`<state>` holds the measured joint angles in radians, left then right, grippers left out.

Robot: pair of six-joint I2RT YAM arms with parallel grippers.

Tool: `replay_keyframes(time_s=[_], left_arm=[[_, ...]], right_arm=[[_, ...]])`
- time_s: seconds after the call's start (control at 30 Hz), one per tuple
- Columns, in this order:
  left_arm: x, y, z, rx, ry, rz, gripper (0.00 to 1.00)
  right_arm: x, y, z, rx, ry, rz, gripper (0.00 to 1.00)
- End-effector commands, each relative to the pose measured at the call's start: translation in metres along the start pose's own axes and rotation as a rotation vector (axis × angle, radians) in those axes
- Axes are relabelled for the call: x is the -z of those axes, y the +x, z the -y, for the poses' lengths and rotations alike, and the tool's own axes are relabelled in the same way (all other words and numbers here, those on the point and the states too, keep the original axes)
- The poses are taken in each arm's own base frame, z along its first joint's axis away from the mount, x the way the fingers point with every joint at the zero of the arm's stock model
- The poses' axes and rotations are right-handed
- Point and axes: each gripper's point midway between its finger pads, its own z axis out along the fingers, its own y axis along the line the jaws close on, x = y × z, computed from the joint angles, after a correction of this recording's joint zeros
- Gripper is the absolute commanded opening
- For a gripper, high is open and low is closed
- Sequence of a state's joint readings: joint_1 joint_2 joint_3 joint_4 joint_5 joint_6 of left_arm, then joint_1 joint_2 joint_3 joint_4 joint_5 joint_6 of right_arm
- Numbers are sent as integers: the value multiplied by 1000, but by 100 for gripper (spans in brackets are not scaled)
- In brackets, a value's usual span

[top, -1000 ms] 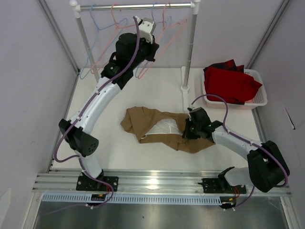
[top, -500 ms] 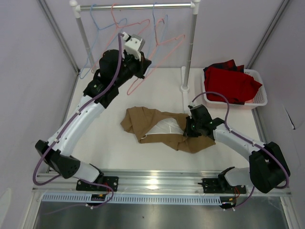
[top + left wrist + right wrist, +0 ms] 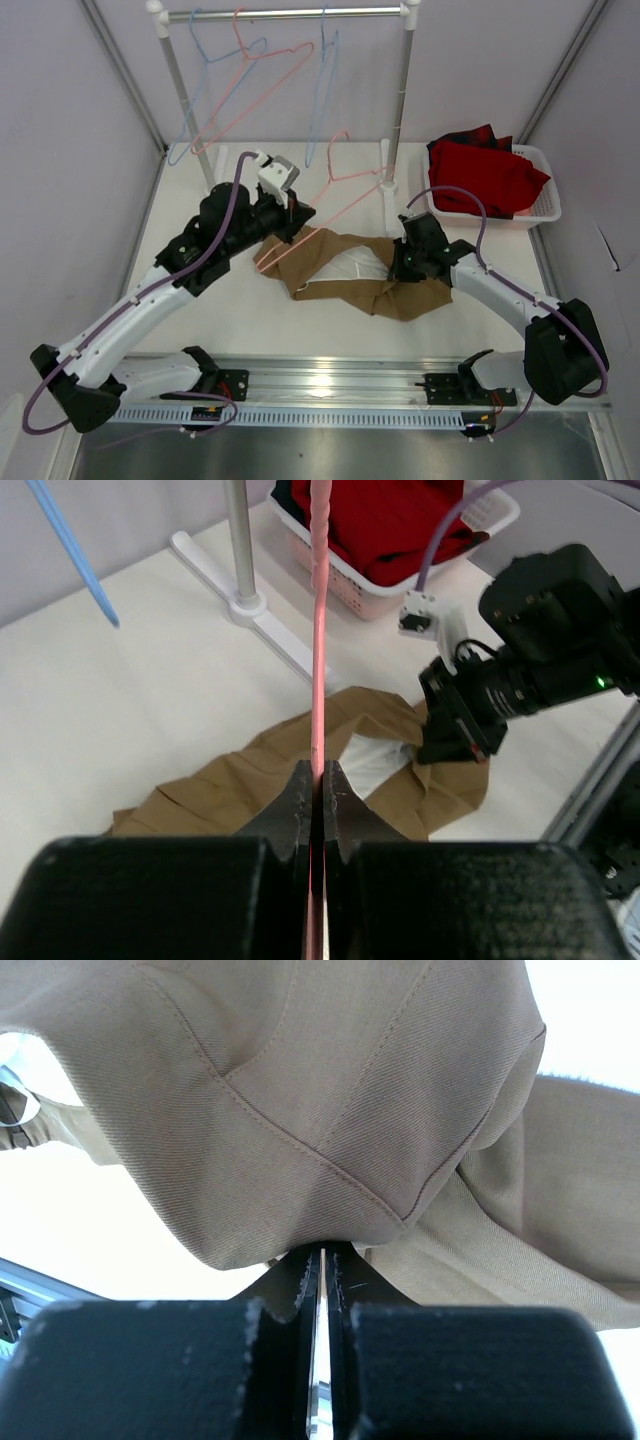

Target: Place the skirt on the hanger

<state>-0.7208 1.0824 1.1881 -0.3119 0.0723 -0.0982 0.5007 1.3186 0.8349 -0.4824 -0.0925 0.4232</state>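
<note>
The tan-brown skirt [image 3: 345, 278] lies crumpled on the white table mid-scene, its pale lining showing at the opening. My left gripper [image 3: 298, 216] is shut on the wire of the salmon-pink hanger [image 3: 345, 185], which is off the rail and held slanted high above the skirt's left part. In the left wrist view the hanger wire [image 3: 318, 630] runs straight out from between my shut left gripper [image 3: 316, 775] over the skirt [image 3: 230, 780]. My right gripper [image 3: 398, 265] is shut on the skirt at the right end of the opening; in the right wrist view the right gripper [image 3: 322, 1252] pinches the cloth [image 3: 330, 1090].
A garment rack [image 3: 398, 100] stands at the back with light blue hangers [image 3: 210, 90] and another pink hanger [image 3: 262, 85] on its rail. A white basket [image 3: 545, 205] with red cloth [image 3: 490, 175] sits at the back right. The rack's foot [image 3: 245, 605] lies near the skirt.
My left arm has pulled the pink hanger off the rail and brought it down and nearer, over the skirt. My right gripper has stayed shut on the skirt at the right end of the opening.
</note>
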Motion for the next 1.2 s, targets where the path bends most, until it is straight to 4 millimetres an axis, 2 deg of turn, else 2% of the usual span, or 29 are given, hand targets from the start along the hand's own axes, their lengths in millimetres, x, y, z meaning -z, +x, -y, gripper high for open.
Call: replay_keyframes(time_s=[0.0, 0.13, 0.17, 0.37, 0.53, 0.7, 0.9, 1.03, 1.17], left_arm=[[25, -3, 11, 43, 14, 39, 0], [48, 21, 19, 53, 39, -8, 0], [49, 31, 20, 58, 46, -26, 0], [62, 59, 29, 37, 75, -115, 0], [69, 70, 39, 7, 114, -155, 0], [78, 85, 40, -13, 126, -205, 0], [88, 89, 46, -5, 160, -211, 0], [85, 106, 46, -10, 165, -269, 0], [80, 110, 49, -12, 173, -282, 0]], right_arm=[[6, -16, -3, 11, -4, 23, 0], [4, -19, -1, 1, 5, 16, 0], [4, -19, -1, 1, 6, 15, 0], [2, -20, 3, -20, 16, 11, 0], [2, -20, 4, -42, 11, 8, 0], [-1, -20, 7, -53, 18, 1, 0], [-4, -23, 10, -69, 23, -7, 0], [-4, -25, 11, -77, 25, -2, 0], [-2, -28, 12, -84, 23, 6, 0]])
